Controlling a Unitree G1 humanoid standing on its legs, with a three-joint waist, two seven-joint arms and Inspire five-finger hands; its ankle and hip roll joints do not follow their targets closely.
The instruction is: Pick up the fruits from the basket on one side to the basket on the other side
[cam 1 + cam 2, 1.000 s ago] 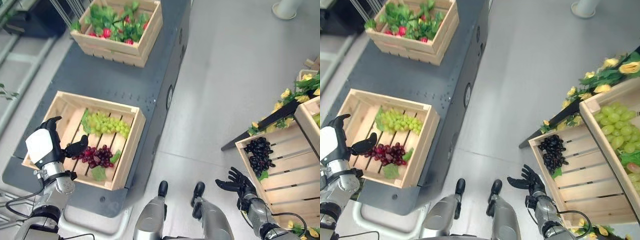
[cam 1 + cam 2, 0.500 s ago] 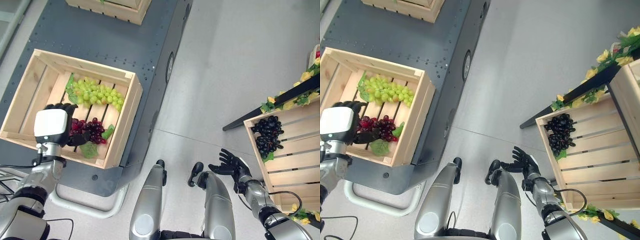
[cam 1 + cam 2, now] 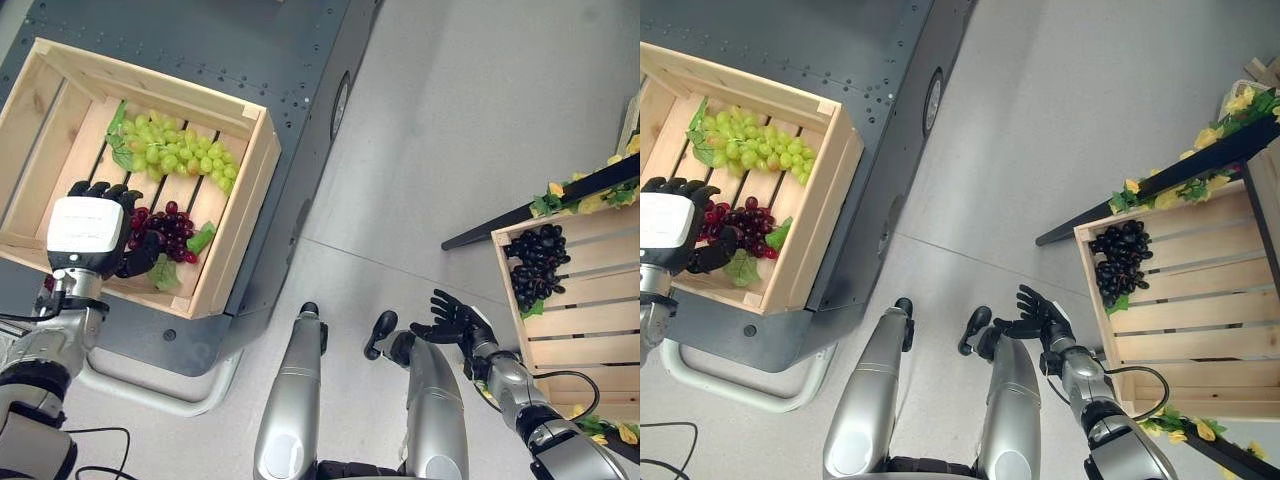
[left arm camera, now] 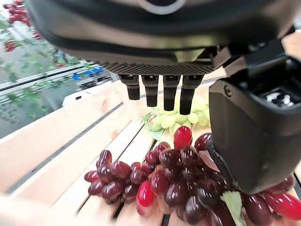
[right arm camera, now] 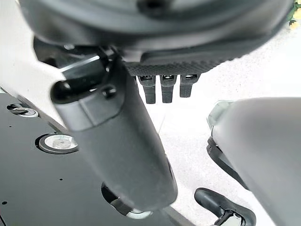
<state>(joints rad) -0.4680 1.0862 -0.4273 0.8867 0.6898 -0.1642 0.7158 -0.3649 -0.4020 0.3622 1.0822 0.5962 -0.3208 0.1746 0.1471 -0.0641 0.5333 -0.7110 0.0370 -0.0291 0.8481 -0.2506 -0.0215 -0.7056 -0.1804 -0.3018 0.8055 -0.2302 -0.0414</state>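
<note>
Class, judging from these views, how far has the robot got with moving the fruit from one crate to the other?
Done: a dark grape bunch already lies in the right crate. In hand: the left hand is over the red grapes in the left crate, fingers straight, not yet closed on them. Left: gripping and carrying the red grapes, then the green grapes. The right hand hangs open by the right crate.

Left arm: enters from the 7 o'clock corner of the head view, forearm directed toward 12 o'clock. Left hand (image 3: 88, 235): back of the hand faces up, fingers (image 4: 164, 92) extended and slightly drooped, thumb (image 4: 254, 136) set apart from them; nothing is clasped. Right arm: enters from the 5 o'clock corner, forearm directed toward 10 o'clock. Right hand (image 3: 1042, 317): held low, fingers (image 5: 163, 89) spread and relaxed, holding nothing.
</note>
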